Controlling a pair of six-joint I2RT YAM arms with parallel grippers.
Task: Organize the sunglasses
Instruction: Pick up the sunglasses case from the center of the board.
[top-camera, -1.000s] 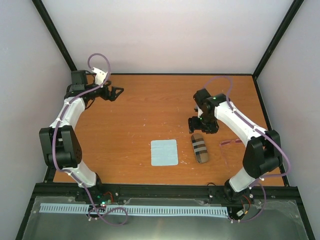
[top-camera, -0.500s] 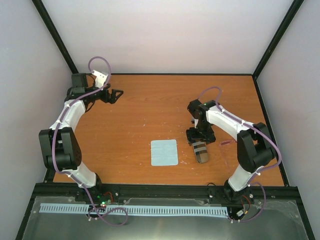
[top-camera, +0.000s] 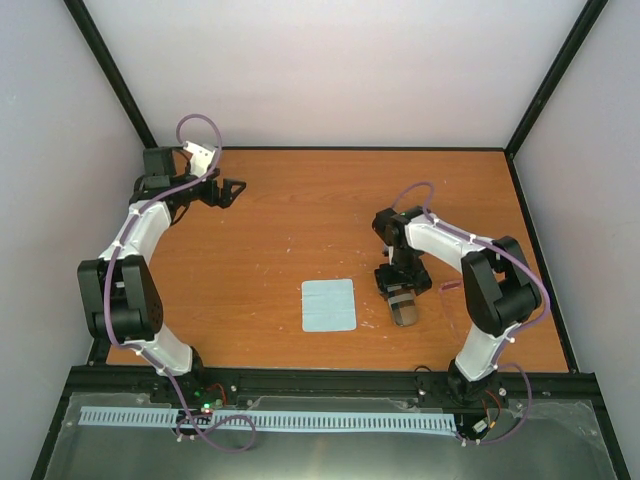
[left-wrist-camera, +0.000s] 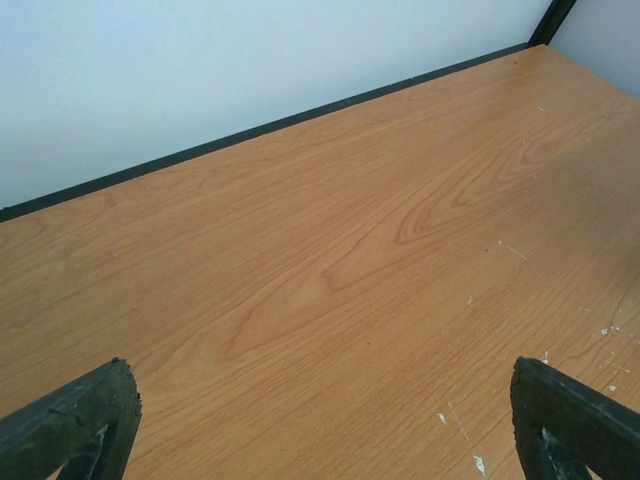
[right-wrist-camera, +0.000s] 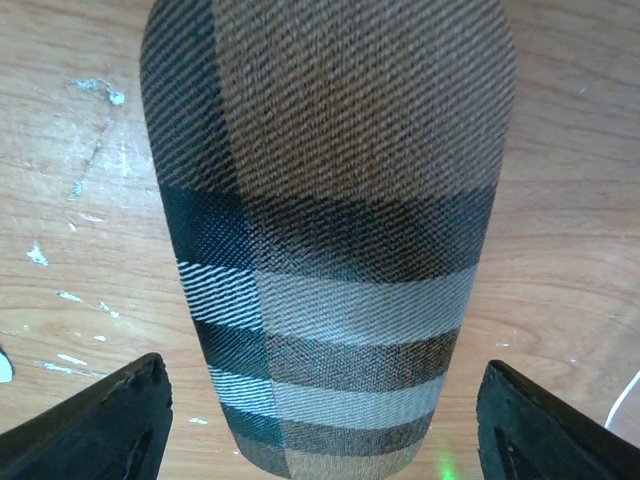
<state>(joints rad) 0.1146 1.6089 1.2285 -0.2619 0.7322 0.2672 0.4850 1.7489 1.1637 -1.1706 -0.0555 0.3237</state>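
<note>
A brown wooden table carries two white and black robot arms. The left gripper hovers with its jaws spread fully, holding nothing, bare wood beneath it.

The right gripper points down with its jaws wide apart, one on each side of a brown oblong fabric case with grey stripes. The case lies directly beneath the right gripper. The wrist view shows bare wood between each finger and the case, so nothing is gripped. A light blue square cloth lies flat near this gripper, on its left.

The small sunglasses with a thin pink translucent frame lie on the table just beside the right gripper, on its right, partly hidden by the arm. Neither gripper touches them.

The sunglasses are probably very light and fragile. The slim arms would flex or snap under a hard squeeze, and the tinted lenses would smear or slip. They sit low on the wood, so the best hold is likely the bridge or the top bar of the frame, with a gentle close.
</note>
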